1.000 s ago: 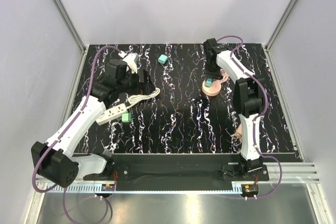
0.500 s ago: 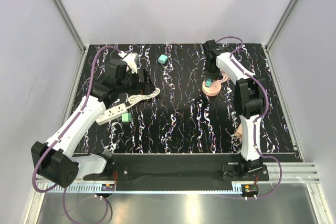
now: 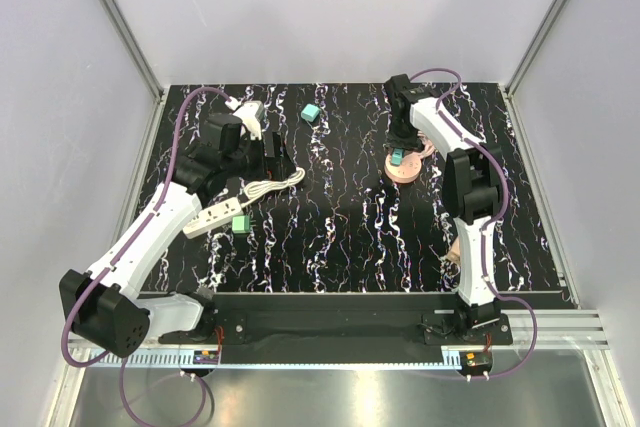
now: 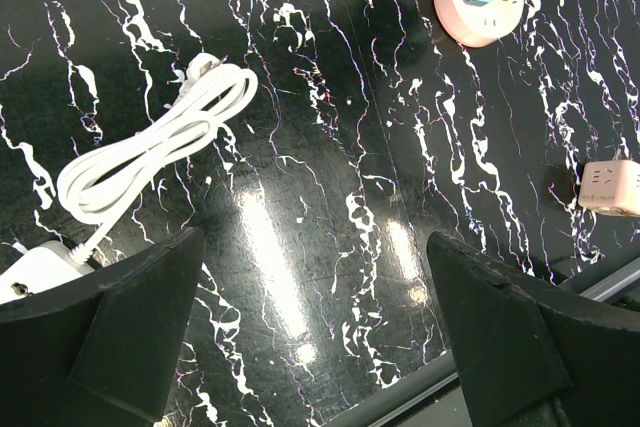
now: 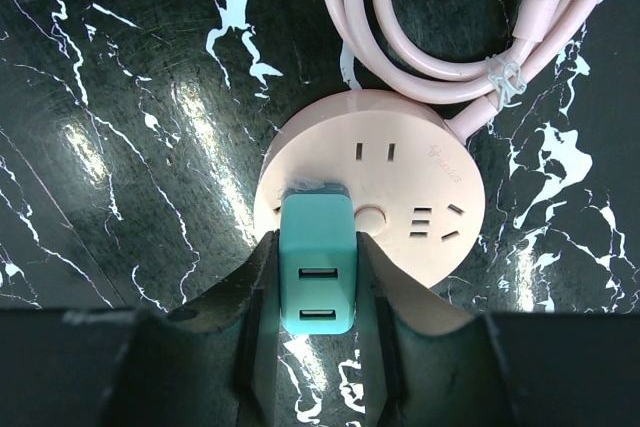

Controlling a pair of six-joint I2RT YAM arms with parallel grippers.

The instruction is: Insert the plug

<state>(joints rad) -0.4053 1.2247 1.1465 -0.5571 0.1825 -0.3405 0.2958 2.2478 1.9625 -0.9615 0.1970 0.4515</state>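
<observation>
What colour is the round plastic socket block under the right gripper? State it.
The round socket block is pale pink; clearest in right wrist view.

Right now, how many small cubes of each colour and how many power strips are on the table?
Teal cubes: 2, the plug in the right tool and a loose teal cube
Green cube: 1
Pink cube: 1
Power strips: 2, white power strip and round pink power strip
Total: 6

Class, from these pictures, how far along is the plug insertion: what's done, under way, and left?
Done: the right gripper is shut on the teal plug. Under way: the plug stands against the pink round socket's left side. Left: whether it is fully seated cannot be seen; pressing home and letting go likely remain.
</observation>
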